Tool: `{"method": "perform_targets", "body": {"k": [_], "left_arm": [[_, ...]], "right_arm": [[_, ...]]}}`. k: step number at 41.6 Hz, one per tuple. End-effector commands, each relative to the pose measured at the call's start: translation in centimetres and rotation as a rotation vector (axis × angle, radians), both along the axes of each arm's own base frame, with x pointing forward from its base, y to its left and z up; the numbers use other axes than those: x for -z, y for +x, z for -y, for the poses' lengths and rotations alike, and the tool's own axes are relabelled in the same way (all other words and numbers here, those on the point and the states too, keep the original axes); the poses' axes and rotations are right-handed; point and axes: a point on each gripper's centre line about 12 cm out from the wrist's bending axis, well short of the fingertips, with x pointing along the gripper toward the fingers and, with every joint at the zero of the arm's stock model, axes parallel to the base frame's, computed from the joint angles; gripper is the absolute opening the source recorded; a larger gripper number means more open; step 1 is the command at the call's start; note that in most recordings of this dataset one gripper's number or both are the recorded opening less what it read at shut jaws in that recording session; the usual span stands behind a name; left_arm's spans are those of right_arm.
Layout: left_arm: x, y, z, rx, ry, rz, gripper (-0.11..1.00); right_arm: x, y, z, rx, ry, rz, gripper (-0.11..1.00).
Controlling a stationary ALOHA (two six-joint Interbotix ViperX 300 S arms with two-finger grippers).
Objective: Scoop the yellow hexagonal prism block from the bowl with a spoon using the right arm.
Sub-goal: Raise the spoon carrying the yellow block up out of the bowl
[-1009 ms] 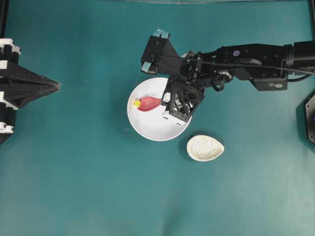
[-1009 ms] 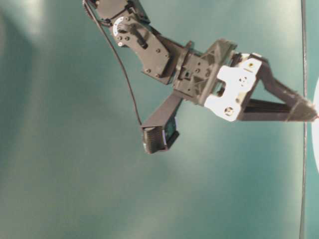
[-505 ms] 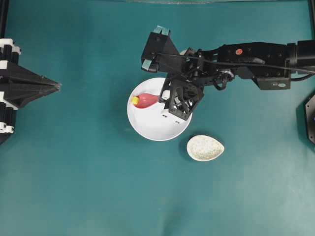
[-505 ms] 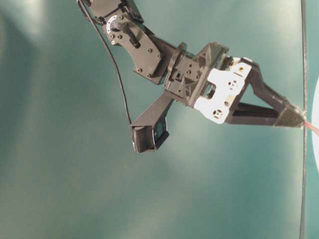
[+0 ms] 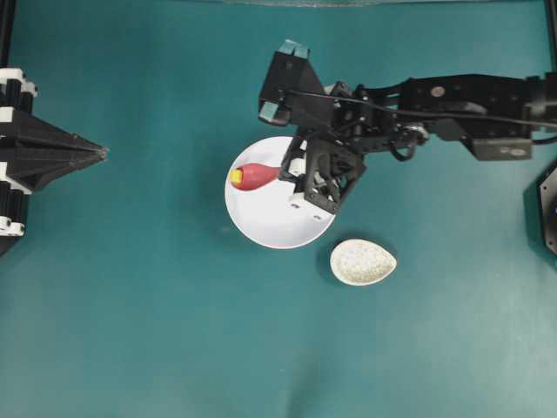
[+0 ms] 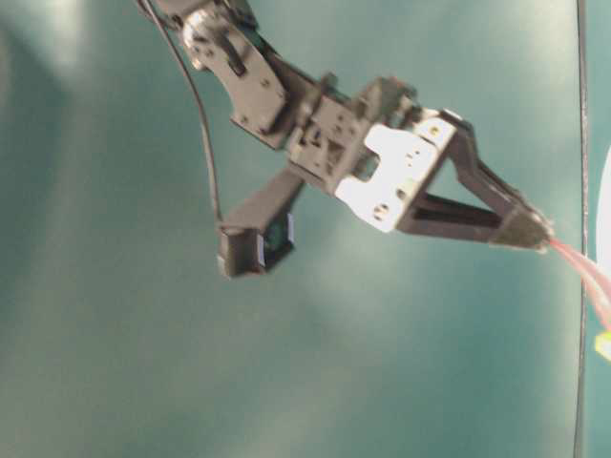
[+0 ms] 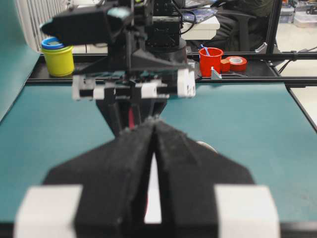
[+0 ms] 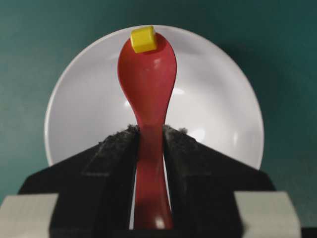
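Note:
The white bowl [image 5: 283,228] sits at the table's middle. My right gripper [image 5: 284,171] is shut on the handle of the red-pink spoon [image 5: 258,176], whose scoop hangs over the bowl's left part. The yellow hexagonal prism block [image 5: 236,177] rests on the scoop's tip. In the right wrist view the fingers [image 8: 116,148] clamp the spoon [image 8: 148,74], with the block [image 8: 143,39] at its far tip over the bowl [image 8: 218,99]. In the table-level view the spoon [image 6: 582,277] and block [image 6: 603,345] show at the right edge. My left gripper [image 5: 103,152] is shut and empty at the far left.
A small speckled beige dish [image 5: 363,262] lies just right of and below the bowl. A black fixture [image 5: 550,209] stands at the right edge. In the left wrist view a yellow cup [image 7: 58,57] and a red cup [image 7: 210,60] stand beyond the table.
The right gripper has tilted and risen, taking the spoon up and left. The yellow block, first at the scoop's tip in the bowl, now rides on the scoop. The left arm has not moved.

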Motion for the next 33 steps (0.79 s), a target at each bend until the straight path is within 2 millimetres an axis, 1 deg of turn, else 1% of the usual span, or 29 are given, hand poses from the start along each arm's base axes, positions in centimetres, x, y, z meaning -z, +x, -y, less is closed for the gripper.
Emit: {"method": "perform_targets", "body": {"k": [1, 9, 12, 16, 22, 26, 33], "left_arm": [[-0.8, 0.2, 0.0, -0.001, 0.005, 0.020, 0.00], [-0.8, 0.2, -0.1, -0.003, 0.003, 0.020, 0.00], [-0.8, 0.2, -0.1, -0.002, 0.005, 0.020, 0.00], [-0.8, 0.2, -0.1, -0.002, 0.003, 0.021, 0.00], [-0.9, 0.1, -0.1, -0.003, 0.002, 0.026, 0.00], [-0.9, 0.0, -0.1, -0.002, 0.003, 0.026, 0.00], [-1.0, 0.0, 0.0, -0.001, 0.002, 0.031, 0.00]], "right_arm": [[-2.7, -0.5, -0.7, -0.013, -0.014, 0.091, 0.23], [-5.3, -2.0, -1.8, -0.021, -0.039, 0.262, 0.23], [-6.5, -3.1, -2.1, -0.016, -0.051, 0.357, 0.23], [-7.3, -4.8, -2.3, -0.005, -0.062, 0.454, 0.23], [-8.1, -7.2, -2.3, 0.005, -0.068, 0.524, 0.23], [-8.4, -8.3, -2.4, 0.007, -0.068, 0.540, 0.23], [-8.6, -8.9, -2.4, 0.007, -0.068, 0.548, 0.23]]}}
